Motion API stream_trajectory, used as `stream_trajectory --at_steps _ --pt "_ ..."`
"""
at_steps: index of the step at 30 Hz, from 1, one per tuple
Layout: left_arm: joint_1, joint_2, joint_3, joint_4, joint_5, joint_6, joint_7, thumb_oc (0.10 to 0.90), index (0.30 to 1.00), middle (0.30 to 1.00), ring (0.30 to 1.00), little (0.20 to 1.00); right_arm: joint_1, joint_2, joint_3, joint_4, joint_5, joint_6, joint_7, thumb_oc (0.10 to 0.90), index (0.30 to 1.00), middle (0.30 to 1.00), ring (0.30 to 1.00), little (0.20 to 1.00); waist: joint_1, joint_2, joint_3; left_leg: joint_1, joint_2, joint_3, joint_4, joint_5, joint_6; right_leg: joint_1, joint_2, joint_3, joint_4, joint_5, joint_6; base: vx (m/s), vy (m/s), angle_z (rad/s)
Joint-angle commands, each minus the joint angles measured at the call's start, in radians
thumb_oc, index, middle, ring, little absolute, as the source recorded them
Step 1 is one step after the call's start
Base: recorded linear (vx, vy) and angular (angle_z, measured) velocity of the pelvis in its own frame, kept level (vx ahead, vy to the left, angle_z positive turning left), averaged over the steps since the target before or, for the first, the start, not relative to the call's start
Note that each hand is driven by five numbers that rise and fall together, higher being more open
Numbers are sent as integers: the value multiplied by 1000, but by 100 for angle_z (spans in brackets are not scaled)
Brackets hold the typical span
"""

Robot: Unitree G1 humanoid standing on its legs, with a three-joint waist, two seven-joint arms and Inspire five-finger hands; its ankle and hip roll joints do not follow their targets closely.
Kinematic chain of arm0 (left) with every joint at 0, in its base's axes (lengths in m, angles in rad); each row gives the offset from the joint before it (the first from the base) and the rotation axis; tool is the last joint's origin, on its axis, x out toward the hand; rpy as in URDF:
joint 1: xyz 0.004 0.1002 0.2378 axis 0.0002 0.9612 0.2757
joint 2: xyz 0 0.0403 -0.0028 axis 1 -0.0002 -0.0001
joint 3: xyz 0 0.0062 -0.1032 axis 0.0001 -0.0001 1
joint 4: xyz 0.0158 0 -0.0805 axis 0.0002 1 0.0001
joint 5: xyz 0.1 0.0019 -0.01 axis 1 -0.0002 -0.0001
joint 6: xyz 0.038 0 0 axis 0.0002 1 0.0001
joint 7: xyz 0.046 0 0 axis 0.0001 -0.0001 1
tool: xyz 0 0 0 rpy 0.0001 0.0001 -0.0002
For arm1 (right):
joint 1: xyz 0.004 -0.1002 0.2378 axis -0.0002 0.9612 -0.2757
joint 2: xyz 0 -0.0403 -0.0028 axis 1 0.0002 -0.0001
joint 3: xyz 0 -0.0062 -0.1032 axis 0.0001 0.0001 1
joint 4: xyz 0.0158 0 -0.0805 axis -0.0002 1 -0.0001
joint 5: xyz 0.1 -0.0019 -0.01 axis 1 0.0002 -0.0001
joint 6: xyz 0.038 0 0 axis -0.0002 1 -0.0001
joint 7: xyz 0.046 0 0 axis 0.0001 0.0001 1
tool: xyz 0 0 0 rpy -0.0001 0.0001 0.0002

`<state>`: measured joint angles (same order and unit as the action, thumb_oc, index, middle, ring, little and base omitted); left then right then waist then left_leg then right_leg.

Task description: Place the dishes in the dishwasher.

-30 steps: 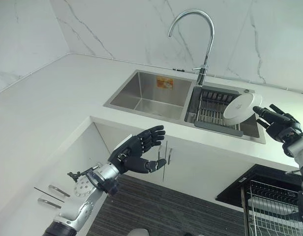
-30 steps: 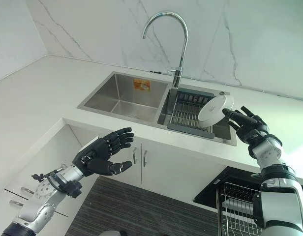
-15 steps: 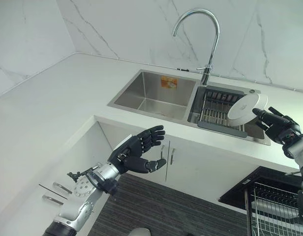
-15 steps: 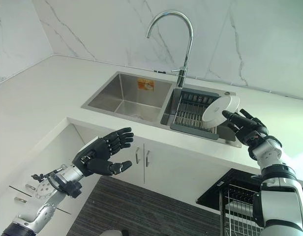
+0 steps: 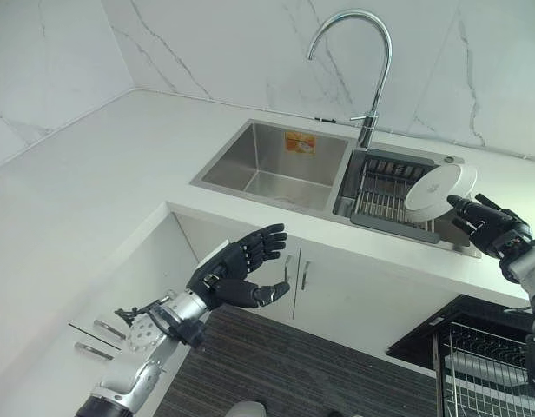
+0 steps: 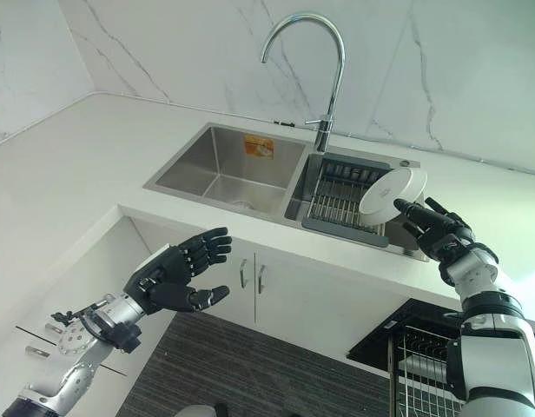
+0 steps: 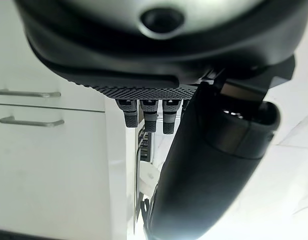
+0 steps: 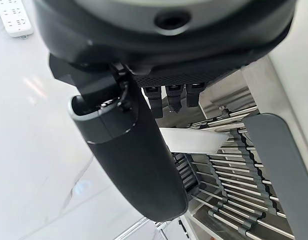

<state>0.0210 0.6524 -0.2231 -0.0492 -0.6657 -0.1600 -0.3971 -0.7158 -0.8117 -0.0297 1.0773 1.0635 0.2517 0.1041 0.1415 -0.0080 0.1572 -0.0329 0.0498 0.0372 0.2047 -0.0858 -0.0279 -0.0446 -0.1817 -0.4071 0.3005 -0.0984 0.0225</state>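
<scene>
Overhead, left eye view: white plate [image 5: 439,188] stands on edge in the drying rack [image 5: 385,193] of the sink [image 5: 276,162], right robot hand [image 5: 486,225] at its rim, fingers extended, not closed on it. Left robot hand [image 5: 237,269] idle, fingers relaxed and spread, before the cabinet doors. Dishwasher basket [image 5: 489,365] open below right.

Right wrist view: plate [image 8: 194,140] edge-on past straight fingers [image 8: 175,97].

Advice: settle thumb and fingers across the rim before lifting clear of the rack wires.
</scene>
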Motion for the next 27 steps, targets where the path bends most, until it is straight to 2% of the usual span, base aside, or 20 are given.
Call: stream_trajectory --at_steps 1,27 --pt "-42 25 66 -149 -79 -93 11 800 900 900 900 900 -140 -83 18 -31 65 -77 36 800 900 900 900 900 16 7 -58 25 112 62 95 -146 -75 51 -14 42 -1 -100 79 4 -32 4" --pt "-11 27 85 -158 -74 -83 4 800 900 900 900 900 -151 -91 22 -18 57 -76 39 800 900 900 900 900 20 14 -53 20 120 59 95 -132 -85 55 -9 40 -1 -105 70 4 -10 2"
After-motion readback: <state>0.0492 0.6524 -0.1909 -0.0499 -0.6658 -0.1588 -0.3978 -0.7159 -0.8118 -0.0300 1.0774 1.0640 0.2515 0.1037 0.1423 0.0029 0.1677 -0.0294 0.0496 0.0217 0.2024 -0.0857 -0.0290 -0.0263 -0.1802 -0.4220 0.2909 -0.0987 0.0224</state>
